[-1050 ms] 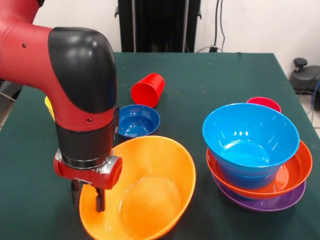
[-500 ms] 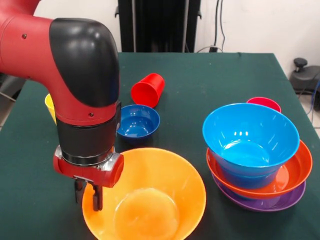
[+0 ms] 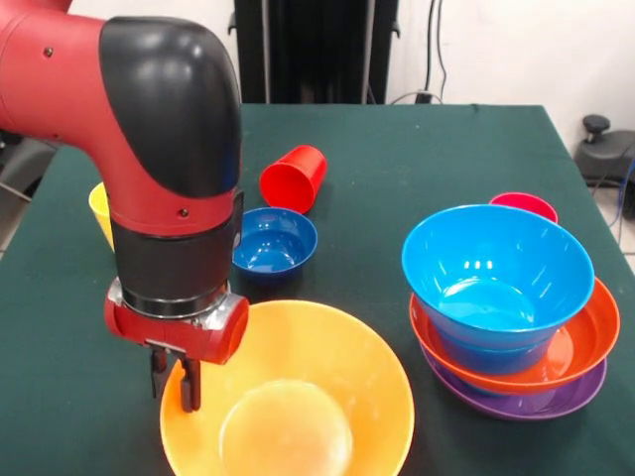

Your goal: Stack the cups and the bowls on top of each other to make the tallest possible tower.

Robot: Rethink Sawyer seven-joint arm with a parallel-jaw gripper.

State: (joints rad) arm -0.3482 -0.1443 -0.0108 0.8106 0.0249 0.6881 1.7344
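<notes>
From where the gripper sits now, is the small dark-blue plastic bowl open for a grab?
Probably yes. The small dark-blue plastic bowl stands upright and empty, nothing over it; the gripper is at the orange bowl's rim, so it must lift clear first.

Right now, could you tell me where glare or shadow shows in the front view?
Front view: small white glints sit inside the large blue bowl; a pale washed patch covers the orange bowl's bottom; the arm's black elbow carries a soft sheen; the gripper at the orange rim looks dark and hard to read.
</notes>
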